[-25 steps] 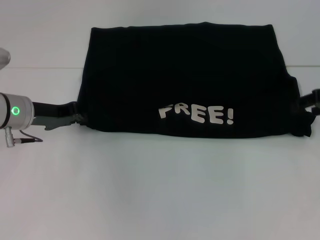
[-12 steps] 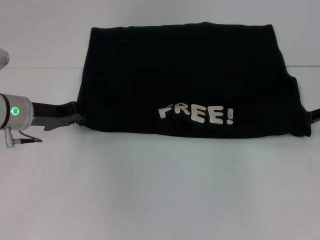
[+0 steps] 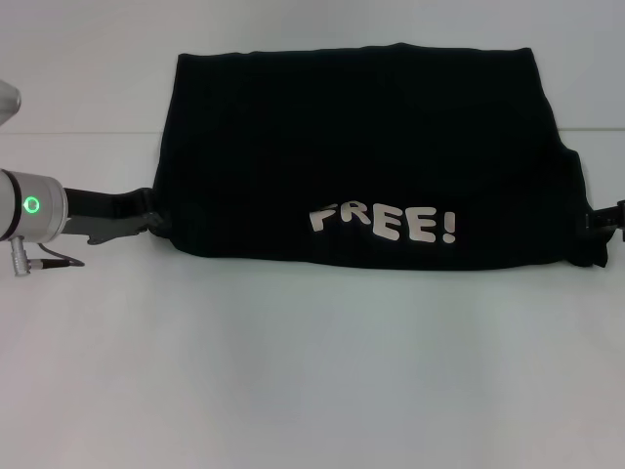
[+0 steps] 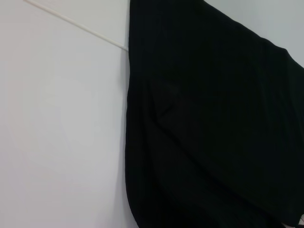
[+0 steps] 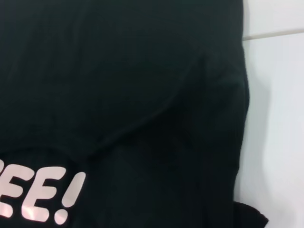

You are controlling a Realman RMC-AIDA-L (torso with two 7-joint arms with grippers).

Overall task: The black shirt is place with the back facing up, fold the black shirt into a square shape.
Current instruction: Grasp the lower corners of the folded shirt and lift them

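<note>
I see black shirt [image 3: 361, 147] across centre and upper half of head view, on white table [image 3: 312, 371], folded to wide band. White lettering "FREE!" [image 3: 383, 223] near its lower edge. Left gripper [image 3: 146, 217] at shirt's left edge, right gripper [image 3: 598, 223] at right edge; grip on either, cannot tell. Right wrist view reads only "EE!" [image 5: 45, 194], shows fold creases; left wrist view, plain cloth only.

Left arm low, reaching in from left; left gripper [image 3: 148, 217] at shirt's left edge, fingers unclear. Right gripper [image 3: 607, 219] barely visible at right edge, seemingly level.
</note>
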